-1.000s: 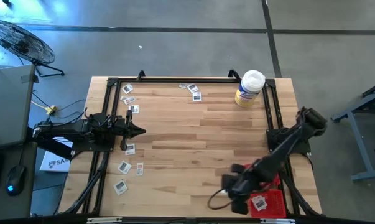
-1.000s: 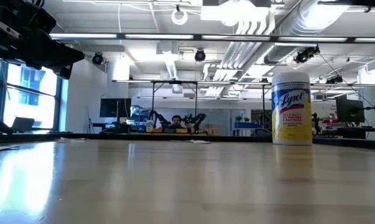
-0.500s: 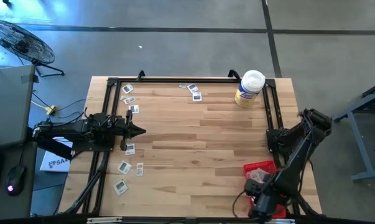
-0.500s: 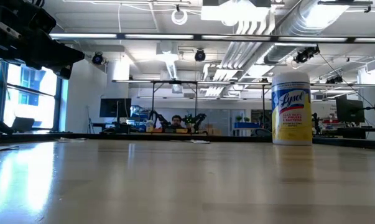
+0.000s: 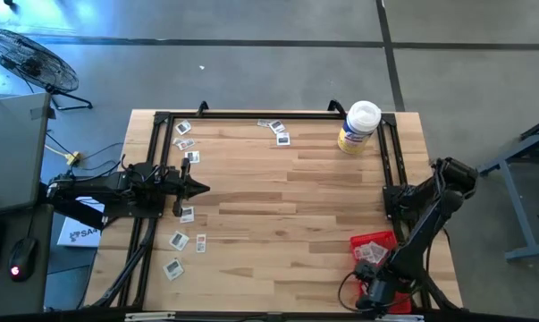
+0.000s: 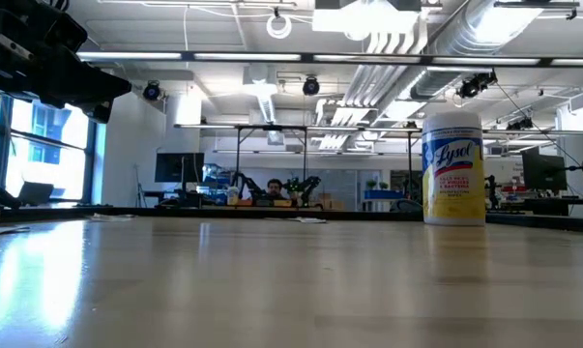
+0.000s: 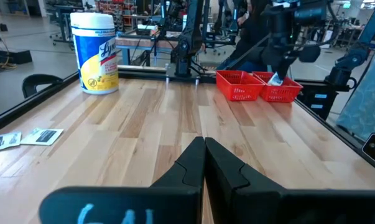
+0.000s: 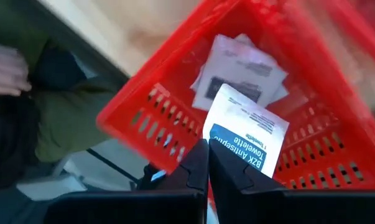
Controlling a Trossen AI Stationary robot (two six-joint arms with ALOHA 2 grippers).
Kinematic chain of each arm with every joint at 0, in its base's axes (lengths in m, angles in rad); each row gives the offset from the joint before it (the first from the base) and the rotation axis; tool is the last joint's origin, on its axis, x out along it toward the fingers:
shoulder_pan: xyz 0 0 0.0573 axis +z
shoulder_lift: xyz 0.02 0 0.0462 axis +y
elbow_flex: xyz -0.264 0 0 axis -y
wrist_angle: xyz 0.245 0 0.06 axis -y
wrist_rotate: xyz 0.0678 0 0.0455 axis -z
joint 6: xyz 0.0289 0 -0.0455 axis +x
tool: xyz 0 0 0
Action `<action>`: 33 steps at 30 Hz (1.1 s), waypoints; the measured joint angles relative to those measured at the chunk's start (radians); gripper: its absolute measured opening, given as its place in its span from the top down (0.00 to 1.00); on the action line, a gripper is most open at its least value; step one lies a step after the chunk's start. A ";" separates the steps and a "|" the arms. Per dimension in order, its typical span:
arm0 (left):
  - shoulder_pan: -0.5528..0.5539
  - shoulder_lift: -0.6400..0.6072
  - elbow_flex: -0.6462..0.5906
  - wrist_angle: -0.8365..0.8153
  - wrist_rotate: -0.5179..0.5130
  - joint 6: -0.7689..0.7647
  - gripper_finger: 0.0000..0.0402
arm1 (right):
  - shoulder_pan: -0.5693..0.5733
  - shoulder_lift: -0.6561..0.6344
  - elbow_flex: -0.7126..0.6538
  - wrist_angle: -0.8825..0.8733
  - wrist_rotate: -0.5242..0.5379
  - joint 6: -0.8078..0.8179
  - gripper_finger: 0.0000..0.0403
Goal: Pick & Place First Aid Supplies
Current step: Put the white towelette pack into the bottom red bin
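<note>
Since a second ago, the right gripper (image 8: 207, 163) has swung from the table's near middle out over the red tray (image 5: 376, 243) at the near right corner, and it is now hanging above that tray. Its fingers are pinching a white packet (image 8: 246, 134) over packets already lying inside. The left gripper (image 7: 204, 152) is waiting closed and empty at the table's left edge. The job is looking only partly done: packets are lying loose along the left side (image 5: 178, 240) and near the far edge (image 5: 279, 134), beside the wipes jar (image 5: 359, 127).
</note>
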 joint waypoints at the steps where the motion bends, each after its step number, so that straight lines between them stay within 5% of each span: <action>1: 0.000 0.000 0.000 0.000 0.000 0.000 1.00 | -0.001 0.000 -0.009 0.008 0.005 0.011 1.00; 14: 0.000 0.000 0.000 0.000 0.000 0.000 1.00 | -0.060 -0.053 0.034 0.030 -0.122 0.065 0.70; 17: 0.000 0.000 0.000 0.000 0.000 0.000 1.00 | -0.105 -0.098 0.071 -0.053 0.018 0.006 0.70; 21: 0.000 0.000 0.000 0.000 0.000 0.000 1.00 | -0.189 -0.156 0.085 -0.134 0.331 -0.175 0.73; 27: 0.000 0.000 0.000 0.000 0.000 0.000 1.00 | -0.362 -0.186 0.083 -0.086 0.808 -0.633 0.76; 33: 0.000 0.000 0.000 0.000 0.000 0.000 1.00 | -0.597 -0.135 0.083 0.169 0.869 -1.149 0.76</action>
